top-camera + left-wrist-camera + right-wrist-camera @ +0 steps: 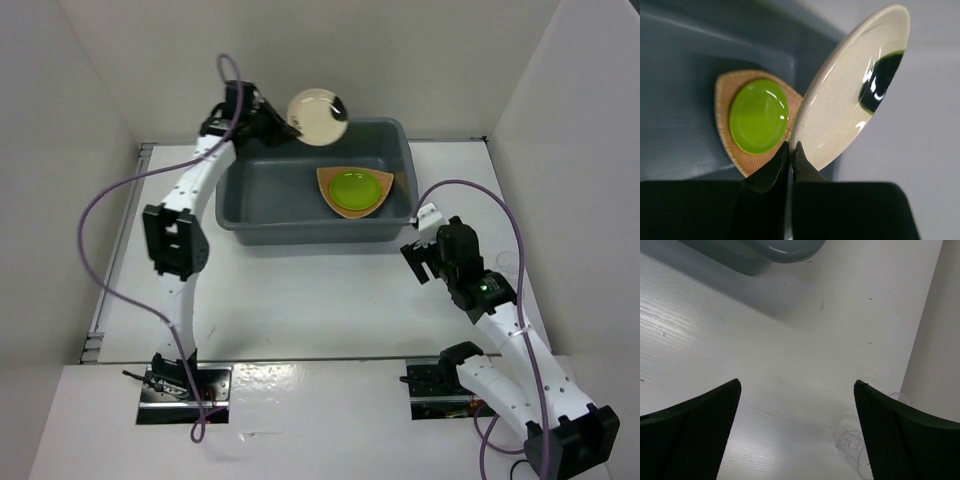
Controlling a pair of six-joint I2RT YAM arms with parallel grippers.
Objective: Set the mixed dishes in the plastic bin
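Observation:
The grey-blue plastic bin [262, 205] stands at the back centre. Inside it, at the right end, the orange-brown woven plate [333, 200] lies with the lime-green plate [360, 188] on top; both show in the left wrist view, the woven plate [724, 95] under the green plate [758, 115]. My left gripper [289, 126] is shut on the rim of the cream saucer [316, 117] with a dark mark, holding it tilted above the middle of the bin's back rim; the pinch shows in the left wrist view [791, 145]. My right gripper [418, 262] is open and empty over the table. A clear cup [850, 441] lies by its right finger.
White walls enclose the table on the left, back and right. The bin's near right corner [785, 250] lies ahead of the right gripper [797, 382]. A purple cable loops off each arm. Bare white tabletop [300, 300] spreads in front of the bin.

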